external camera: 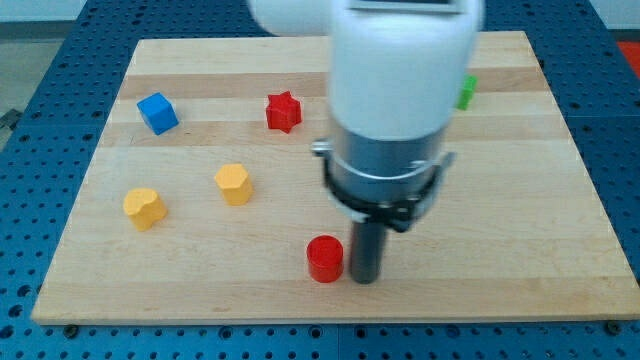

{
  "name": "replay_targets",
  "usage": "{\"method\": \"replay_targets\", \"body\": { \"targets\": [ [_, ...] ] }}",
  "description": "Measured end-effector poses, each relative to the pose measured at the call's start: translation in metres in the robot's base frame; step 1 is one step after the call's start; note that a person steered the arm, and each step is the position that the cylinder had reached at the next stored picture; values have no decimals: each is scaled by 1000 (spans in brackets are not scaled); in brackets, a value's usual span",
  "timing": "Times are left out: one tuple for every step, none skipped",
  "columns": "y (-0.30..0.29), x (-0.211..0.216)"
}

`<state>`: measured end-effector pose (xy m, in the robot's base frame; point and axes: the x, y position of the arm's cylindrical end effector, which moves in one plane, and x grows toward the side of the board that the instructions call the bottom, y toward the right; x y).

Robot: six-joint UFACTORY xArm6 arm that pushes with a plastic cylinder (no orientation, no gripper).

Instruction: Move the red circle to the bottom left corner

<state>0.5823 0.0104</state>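
Note:
The red circle [325, 258] is a short red cylinder standing on the wooden board [520, 200], near the bottom edge at the middle. My tip [365, 279] is down on the board just to the right of the red circle, very close to it or touching its right side. The white and grey arm body rises above the tip and hides the board's upper middle. The board's bottom left corner lies far to the left of the red circle.
A red star [283, 111] and a blue cube [157, 113] sit at the upper left. A yellow hexagon [233, 184] and a second yellow block [144, 208] sit at the left. A green block [466, 92] peeks out right of the arm.

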Motion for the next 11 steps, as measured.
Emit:
{"method": "replay_targets", "body": {
  "targets": [
    [-73,0],
    [-91,0],
    [-66,-18],
    [-60,-50],
    [-94,-51],
    [-137,-24],
    [-132,-24],
    [-90,-16],
    [-97,11],
    [-144,13],
    [-186,7]
  ]
}}
